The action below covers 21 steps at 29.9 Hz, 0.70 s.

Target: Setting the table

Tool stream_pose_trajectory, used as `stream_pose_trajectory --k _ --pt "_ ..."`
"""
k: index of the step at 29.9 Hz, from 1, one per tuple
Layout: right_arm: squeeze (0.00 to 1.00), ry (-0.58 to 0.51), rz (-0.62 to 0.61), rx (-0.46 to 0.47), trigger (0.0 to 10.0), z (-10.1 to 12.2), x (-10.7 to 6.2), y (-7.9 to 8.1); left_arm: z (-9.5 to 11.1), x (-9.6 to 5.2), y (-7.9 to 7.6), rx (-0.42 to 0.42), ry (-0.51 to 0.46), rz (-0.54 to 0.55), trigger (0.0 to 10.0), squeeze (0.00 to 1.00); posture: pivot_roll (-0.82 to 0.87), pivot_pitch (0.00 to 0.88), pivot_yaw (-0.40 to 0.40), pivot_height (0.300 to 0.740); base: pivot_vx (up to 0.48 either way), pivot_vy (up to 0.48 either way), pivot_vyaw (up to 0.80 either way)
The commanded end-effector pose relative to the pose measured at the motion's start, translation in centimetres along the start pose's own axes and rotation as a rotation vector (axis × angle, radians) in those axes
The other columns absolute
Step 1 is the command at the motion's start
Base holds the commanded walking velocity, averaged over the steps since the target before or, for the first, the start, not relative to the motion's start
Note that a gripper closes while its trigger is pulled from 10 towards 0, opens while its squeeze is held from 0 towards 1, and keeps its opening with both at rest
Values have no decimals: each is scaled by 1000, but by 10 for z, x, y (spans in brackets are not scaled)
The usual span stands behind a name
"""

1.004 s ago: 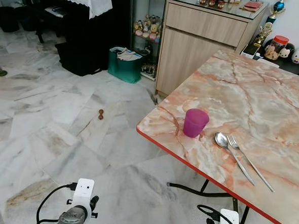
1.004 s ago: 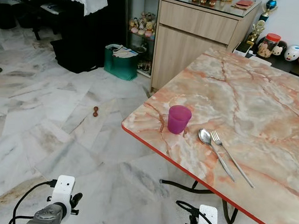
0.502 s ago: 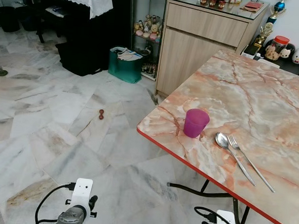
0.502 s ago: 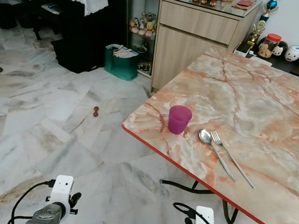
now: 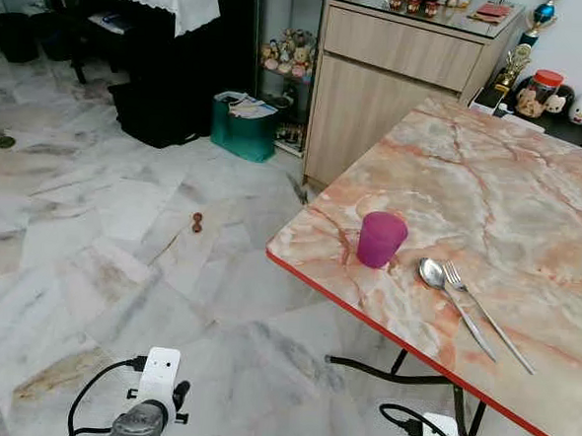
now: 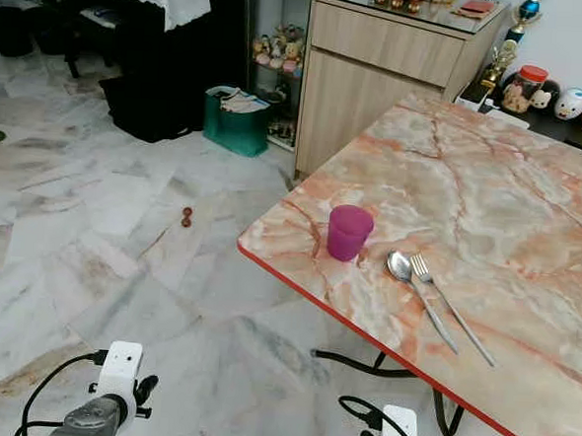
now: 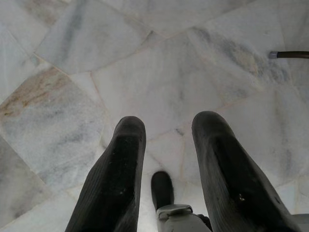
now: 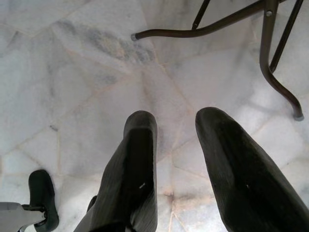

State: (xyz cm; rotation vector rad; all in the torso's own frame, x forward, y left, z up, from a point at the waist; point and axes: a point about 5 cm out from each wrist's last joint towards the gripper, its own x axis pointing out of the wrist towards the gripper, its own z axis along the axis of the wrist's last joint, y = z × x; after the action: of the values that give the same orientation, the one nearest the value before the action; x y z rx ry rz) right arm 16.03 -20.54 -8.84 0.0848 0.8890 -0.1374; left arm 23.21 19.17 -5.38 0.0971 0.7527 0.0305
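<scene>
A purple cup (image 5: 381, 239) stands upright near the corner of the pink marble table (image 5: 511, 182). Just beside it, at about 4 o'clock from the cup, a spoon (image 5: 444, 295) and a fork (image 5: 483, 314) lie side by side, close together. Both arms hang low over the white marble floor (image 5: 103, 216). The left gripper (image 7: 166, 145) has its two black fingers spread apart with nothing between them. The right gripper (image 8: 176, 140) looks the same, fingers apart, above the floor near the table's dark metal legs (image 8: 270, 63).
</scene>
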Motion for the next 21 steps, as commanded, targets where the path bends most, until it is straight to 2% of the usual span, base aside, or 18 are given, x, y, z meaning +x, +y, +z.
stream_pose_trajectory --k 1,11,21 --pt "0 12 -15 24 10000 -4 -1 -2 -7 -1 2 -15 29 4 10000 0 83 0 -64 740 0 0 0" --pt "0 23 -30 42 10000 -5 -1 -4 -7 -1 0 -19 31 1 10000 0 82 0 -66 740 0 0 0" --pt "0 27 -38 59 10000 -5 -1 -4 -8 -1 0 -23 34 1 10000 0 79 0 -64 740 -270 0 0"
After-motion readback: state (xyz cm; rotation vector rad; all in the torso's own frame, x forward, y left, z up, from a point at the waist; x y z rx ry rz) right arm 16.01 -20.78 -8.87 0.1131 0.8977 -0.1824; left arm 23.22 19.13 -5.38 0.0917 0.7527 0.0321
